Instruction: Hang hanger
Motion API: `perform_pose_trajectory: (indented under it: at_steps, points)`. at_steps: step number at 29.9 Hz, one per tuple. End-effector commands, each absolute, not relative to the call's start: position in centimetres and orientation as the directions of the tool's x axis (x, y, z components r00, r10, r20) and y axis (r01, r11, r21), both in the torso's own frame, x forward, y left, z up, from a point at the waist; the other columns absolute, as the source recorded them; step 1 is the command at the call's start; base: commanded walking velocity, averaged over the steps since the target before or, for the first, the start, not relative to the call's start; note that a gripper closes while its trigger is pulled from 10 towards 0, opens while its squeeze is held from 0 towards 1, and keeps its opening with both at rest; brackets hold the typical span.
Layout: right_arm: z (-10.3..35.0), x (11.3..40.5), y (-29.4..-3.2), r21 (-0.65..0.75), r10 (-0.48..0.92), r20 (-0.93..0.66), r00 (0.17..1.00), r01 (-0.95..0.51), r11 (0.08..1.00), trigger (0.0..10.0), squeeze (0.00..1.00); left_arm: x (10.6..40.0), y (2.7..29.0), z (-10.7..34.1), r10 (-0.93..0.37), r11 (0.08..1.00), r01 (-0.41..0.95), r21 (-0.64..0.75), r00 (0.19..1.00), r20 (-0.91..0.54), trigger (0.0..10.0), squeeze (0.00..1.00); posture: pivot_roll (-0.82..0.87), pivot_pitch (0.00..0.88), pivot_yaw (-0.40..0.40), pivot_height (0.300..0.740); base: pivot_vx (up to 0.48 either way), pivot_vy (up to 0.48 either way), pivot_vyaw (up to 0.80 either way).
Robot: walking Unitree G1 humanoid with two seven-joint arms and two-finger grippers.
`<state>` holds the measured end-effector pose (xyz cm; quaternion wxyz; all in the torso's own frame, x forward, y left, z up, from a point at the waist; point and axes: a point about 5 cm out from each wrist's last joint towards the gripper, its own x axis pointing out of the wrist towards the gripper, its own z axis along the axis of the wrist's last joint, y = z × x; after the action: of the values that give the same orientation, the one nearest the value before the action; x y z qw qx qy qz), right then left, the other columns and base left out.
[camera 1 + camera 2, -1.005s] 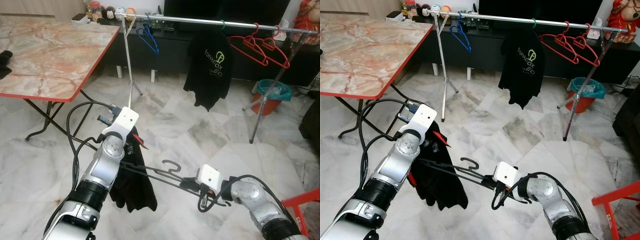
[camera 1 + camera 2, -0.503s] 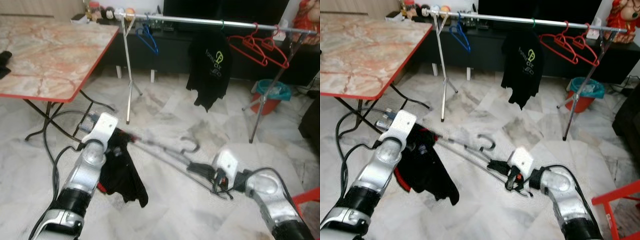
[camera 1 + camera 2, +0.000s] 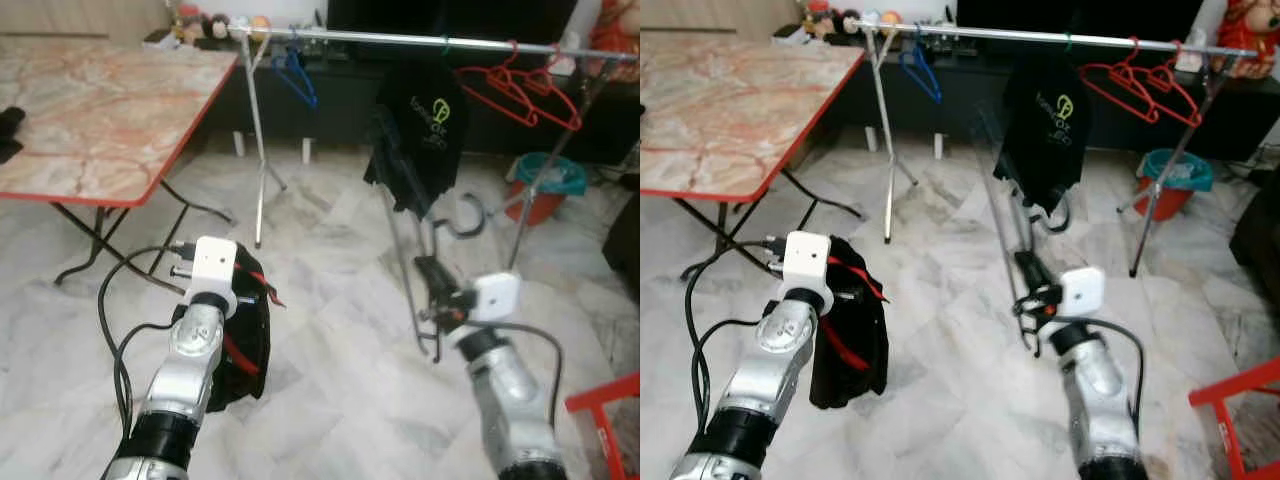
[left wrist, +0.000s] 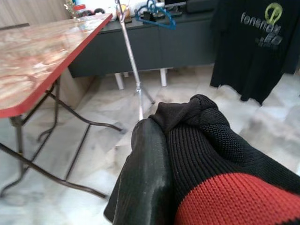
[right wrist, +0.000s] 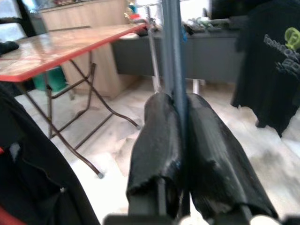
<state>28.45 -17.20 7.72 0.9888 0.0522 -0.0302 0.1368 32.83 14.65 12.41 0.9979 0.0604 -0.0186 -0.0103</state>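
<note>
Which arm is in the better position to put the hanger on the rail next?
The right arm, probably. The right gripper is shut on the dark hanger and holds it raised toward the rail. The left gripper, raised in front of the robot, is shut on a black and red garment.

Both my arms raised forward, each gripper clamped.

Left arm: silver, bent upward at the lower left of the head views, white wrist block on top, cables looping off it; I see my left gripper (image 4: pixel 154 187) closed on the black-and-red garment (image 3: pixel 240 345), one black finger (image 4: pixel 147 173) pressed against the knit in the wrist view. Right arm: silver, reaching up from the lower right, wrist block turned toward me; my right gripper (image 5: pixel 180 140) has both fingers (image 5: pixel 157 145) pinched together on the hanger (image 3: pixel 405 250), its dark bar running straight up between them.
</note>
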Motion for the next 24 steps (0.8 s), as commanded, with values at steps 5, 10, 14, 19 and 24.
perform_pose_trajectory:
  at_steps: [5,10,14,19,24]
  points:
    - [7.9,29.0,-19.6,0.193,-0.071,0.087,0.994,0.053,0.980,10.0,0.00,33.0,14.1,14.2,-0.062,0.998,0.056,0.043,0.985,0.160,10.0,0.00,0.01,0.000,0.019,0.740,0.000,0.000,0.00]
    - [7.8,28.7,-19.5,0.185,-0.064,0.076,0.995,0.049,0.982,10.0,0.00,33.0,13.6,13.8,-0.097,0.995,0.091,0.045,0.986,0.137,10.0,0.00,-0.02,0.000,0.035,0.740,0.000,0.000,0.00]
    - [7.7,28.6,-19.4,0.192,-0.065,0.069,0.995,0.050,0.980,10.0,0.00,32.8,13.2,14.0,-0.120,0.993,0.121,0.000,0.979,0.164,10.0,0.00,-0.03,0.000,0.031,0.740,0.000,0.000,0.00]
    - [7.3,28.6,-19.3,0.162,-0.076,0.052,0.996,0.067,0.984,10.0,0.00,32.7,12.7,14.0,-0.129,0.991,0.133,-0.009,0.975,0.181,10.0,0.00,-0.03,0.000,0.020,0.740,0.056,0.000,0.00]
    - [7.3,29.0,-19.0,0.186,-0.082,0.050,0.995,0.071,0.980,10.0,0.00,32.6,13.0,13.8,-0.130,0.991,0.131,0.005,0.976,0.175,10.0,0.00,-0.02,0.000,0.018,0.740,0.305,0.000,0.00]
